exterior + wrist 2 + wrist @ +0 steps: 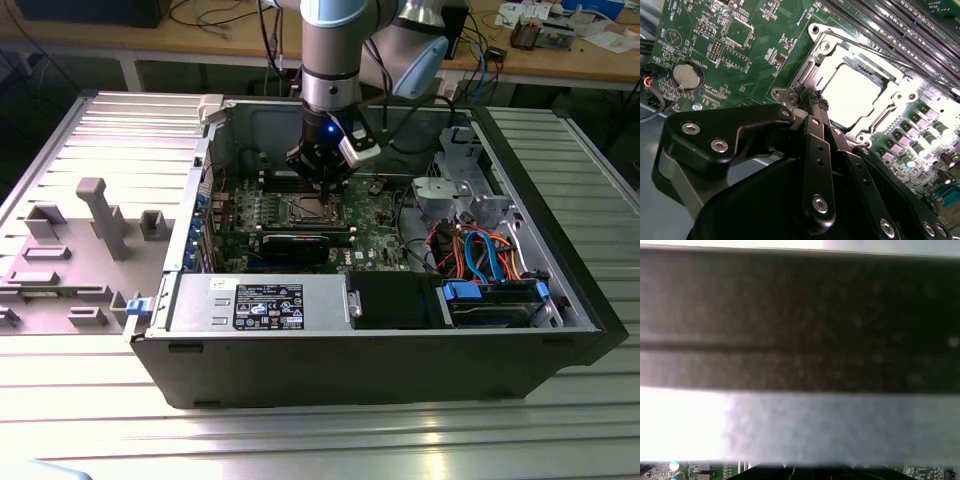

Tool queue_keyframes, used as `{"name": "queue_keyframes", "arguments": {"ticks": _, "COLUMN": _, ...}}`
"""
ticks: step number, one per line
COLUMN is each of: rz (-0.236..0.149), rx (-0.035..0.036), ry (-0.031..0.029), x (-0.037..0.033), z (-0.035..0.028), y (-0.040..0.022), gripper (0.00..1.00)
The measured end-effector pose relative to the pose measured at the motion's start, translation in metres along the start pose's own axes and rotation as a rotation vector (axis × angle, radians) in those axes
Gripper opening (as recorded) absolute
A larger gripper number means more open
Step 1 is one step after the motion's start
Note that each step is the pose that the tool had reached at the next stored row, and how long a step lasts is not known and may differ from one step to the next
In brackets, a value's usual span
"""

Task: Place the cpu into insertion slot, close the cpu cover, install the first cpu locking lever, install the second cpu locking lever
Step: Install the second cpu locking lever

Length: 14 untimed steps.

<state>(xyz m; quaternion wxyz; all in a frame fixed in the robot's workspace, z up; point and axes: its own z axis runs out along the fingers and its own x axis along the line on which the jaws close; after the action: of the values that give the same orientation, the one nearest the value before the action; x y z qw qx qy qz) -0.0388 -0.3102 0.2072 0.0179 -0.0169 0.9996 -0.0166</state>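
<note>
Sitting in insertion slot, cpu just beyond pinched-together tool tips.

Green circuit board, silvery cpu cover, black fingers.

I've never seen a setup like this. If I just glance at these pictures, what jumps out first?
Probably the robot arm reaching down into an open computer case on a ribbed metal table, its claw low over the green circuit board. In the second wrist view, the claw has its fingertips pressed together at the edge of the insertion slot, where the cpu shines bright inside the silvery cpu cover.
</note>
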Motion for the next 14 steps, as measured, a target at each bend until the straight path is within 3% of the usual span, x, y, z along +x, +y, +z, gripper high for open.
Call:
{"name": "queue_keyframes", "arguments": {"ticks": 3, "rz": 0.0, "rx": -0.0001, "ry": -0.0001, "x": 0.0002, "z": 0.0001, "y": -0.0055, "gripper": 0.11}}
{"name": "queue_keyframes", "arguments": {"ticks": 7, "rz": 0.0, "rx": 0.0002, "ry": 0.0, "x": 0.0001, "z": -0.0052, "y": -0.0069, "gripper": 0.11}}
{"name": "queue_keyframes", "arguments": {"ticks": 14, "rz": 0.0, "rx": 0.0003, "ry": 0.0, "x": 0.0001, "z": -0.0053, "y": -0.0076, "gripper": 0.11}}
